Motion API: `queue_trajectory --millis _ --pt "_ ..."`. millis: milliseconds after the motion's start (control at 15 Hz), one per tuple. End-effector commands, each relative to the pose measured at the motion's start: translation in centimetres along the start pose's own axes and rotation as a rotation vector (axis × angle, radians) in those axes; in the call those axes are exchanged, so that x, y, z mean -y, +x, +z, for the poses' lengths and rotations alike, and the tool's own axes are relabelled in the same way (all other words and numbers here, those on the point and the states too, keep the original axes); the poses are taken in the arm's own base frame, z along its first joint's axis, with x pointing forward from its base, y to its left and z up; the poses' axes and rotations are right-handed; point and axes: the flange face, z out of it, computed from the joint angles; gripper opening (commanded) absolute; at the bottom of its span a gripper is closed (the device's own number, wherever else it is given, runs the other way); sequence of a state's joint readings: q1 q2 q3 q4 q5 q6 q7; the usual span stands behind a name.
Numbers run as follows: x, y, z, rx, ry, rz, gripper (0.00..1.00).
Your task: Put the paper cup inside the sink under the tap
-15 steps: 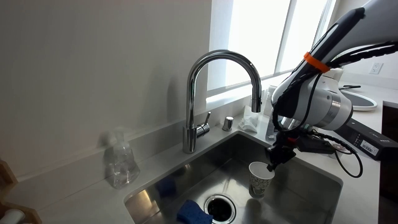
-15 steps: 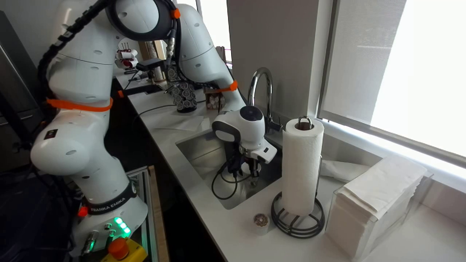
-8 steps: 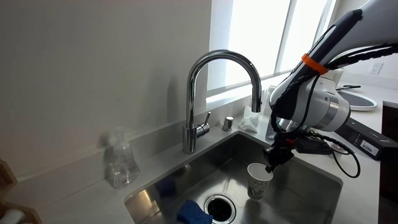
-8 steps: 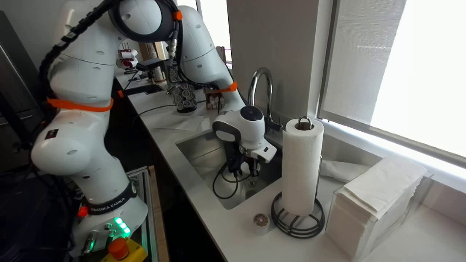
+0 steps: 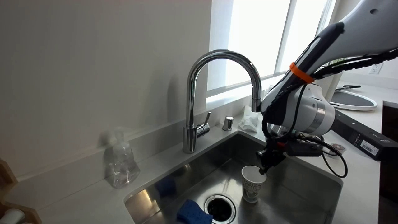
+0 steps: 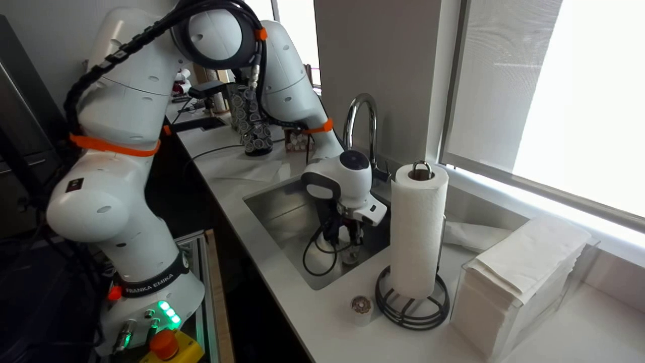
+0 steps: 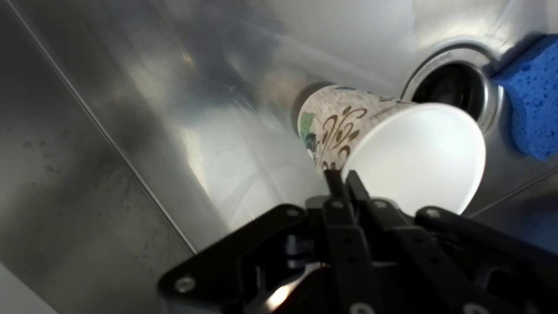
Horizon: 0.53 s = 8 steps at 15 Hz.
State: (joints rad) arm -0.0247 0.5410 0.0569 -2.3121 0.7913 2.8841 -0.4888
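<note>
The white paper cup (image 5: 250,188), with a brown swirl pattern, is upright or nearly so inside the steel sink (image 5: 306,194), beside the drain. My gripper (image 5: 262,171) is shut on its rim. In the wrist view, the fingertips (image 7: 343,179) pinch the wall of the cup (image 7: 333,126), one finger inside and one outside. I cannot tell whether the cup's base touches the sink floor. The chrome tap (image 5: 190,105) stands behind the sink; its spout end is above the cup in that exterior view. In an exterior view, my gripper hides much of the cup, before the tap (image 6: 373,131).
The drain (image 5: 219,210) and a blue sponge (image 5: 193,213) lie beside the cup; the sponge also shows in the wrist view (image 7: 534,96). A clear soap bottle (image 5: 122,165) stands on the counter. A paper-towel roll (image 6: 418,232) and a napkin stack (image 6: 529,262) stand near the sink.
My gripper and the held cup have moved left and slightly down in an exterior view, nearer the drain. The grip on the rim is unchanged.
</note>
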Motion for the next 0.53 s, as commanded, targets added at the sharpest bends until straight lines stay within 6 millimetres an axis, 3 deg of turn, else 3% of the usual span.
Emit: queue_trajectory --millis 0,267,333,467 --pt "-0.27 0.93 1.22 -0.002 -0.019 0.003 0.01" --pt "-0.50 1.33 1.30 -0.004 -0.003 -0.003 0.01" --pt "-0.49 1.37 1.39 -0.001 -0.001 -0.007 0.19" --pt "-0.47 1.42 1.40 0.001 -0.001 -0.016 0.36"
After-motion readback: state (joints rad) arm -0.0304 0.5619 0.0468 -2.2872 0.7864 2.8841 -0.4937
